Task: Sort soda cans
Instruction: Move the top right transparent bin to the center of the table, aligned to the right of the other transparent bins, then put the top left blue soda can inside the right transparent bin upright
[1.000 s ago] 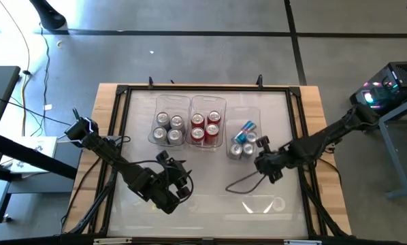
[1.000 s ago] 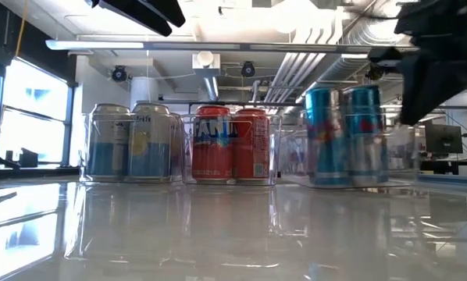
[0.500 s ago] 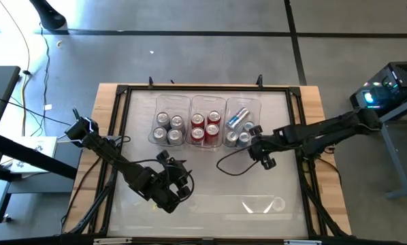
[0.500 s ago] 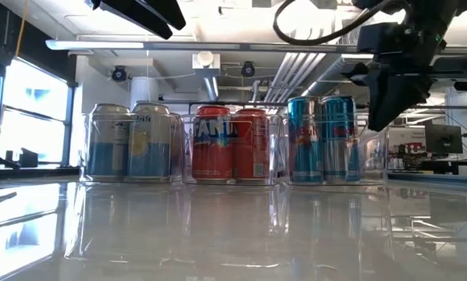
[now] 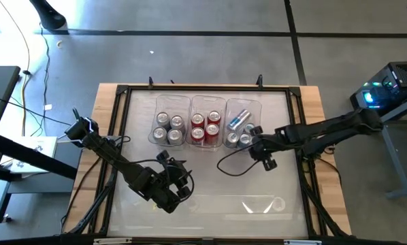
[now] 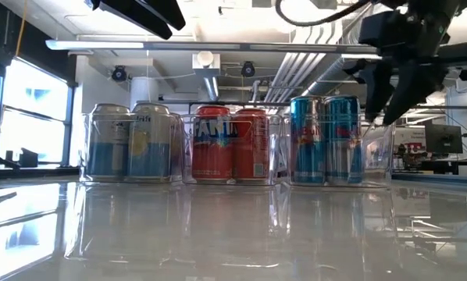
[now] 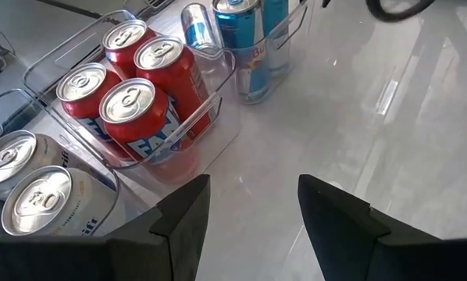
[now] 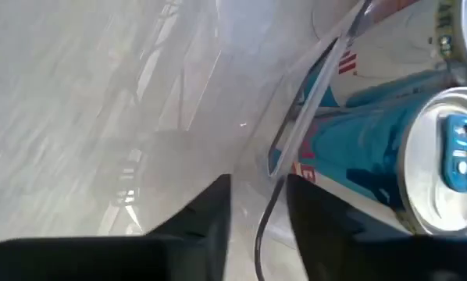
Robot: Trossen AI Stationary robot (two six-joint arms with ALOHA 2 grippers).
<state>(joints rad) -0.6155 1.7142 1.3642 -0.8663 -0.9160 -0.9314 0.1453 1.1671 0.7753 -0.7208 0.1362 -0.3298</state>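
Three clear bins stand side by side at the table's far middle. The left bin point(image 5: 167, 127) holds silver-grey cans point(image 6: 130, 142). The middle bin holds red cans point(image 5: 205, 127). The right bin point(image 5: 240, 129) holds blue cans point(image 6: 326, 140), one of them lying on its side point(image 5: 237, 120). My right gripper point(image 5: 256, 145) is at that bin's near right corner, and its slightly open fingers stand on either side of the bin's clear wall point(image 8: 296, 133). My left gripper point(image 5: 178, 178) hangs open and empty over the near left middle.
A dark cable loop point(image 5: 229, 163) hangs from my right arm over the table's middle. A clear flat piece point(image 5: 265, 204) lies near the front right. A black frame point(image 5: 207, 89) rims the table. The near half has free room.
My right gripper has gone toward the table's far left, sliding the bin of blue cans along the table until it stands square beside the red bin. In the low view its fingers then spread apart. The bin has stayed put since.
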